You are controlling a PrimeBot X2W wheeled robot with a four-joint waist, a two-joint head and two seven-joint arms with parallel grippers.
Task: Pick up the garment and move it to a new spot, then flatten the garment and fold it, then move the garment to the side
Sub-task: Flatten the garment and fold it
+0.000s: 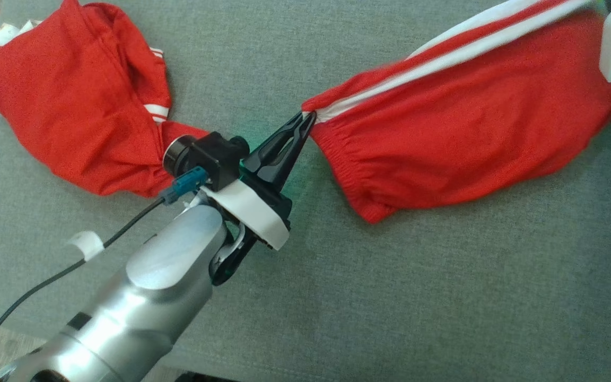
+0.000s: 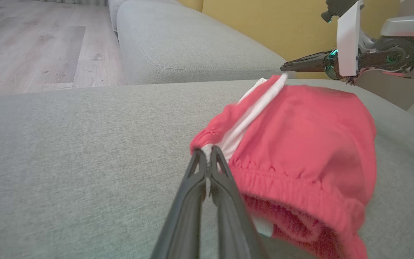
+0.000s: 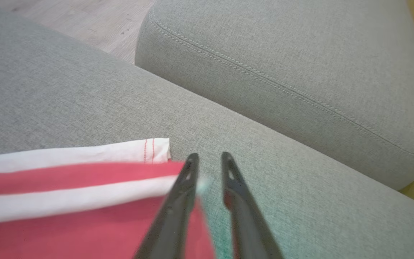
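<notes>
the left pincer (image 1: 308, 118) is clenched on the near corner of the red shorts (image 1: 470, 127), its two dark fingers pressed together on the gathered elastic waistband just where the white side stripes begin. from that pinch the shorts stretch away to the robot's right across the grey sofa seat (image 1: 417, 292), thin matte cloth puffed into a soft mound, the waistband ruffled, two white bands running along the upper edge. at the far hem, the right pincer (image 3: 208, 156) stands released, its slim tapered fingers parted with bare upholstery between them, the tips just beside the stitched white hem corner. a second red cloth heap (image 1: 72, 106) lies crumpled to the left. beyond, a rounded woven cushion (image 3: 300, 72) with a stitched seam, then wooden floor (image 2: 31, 46).
</notes>
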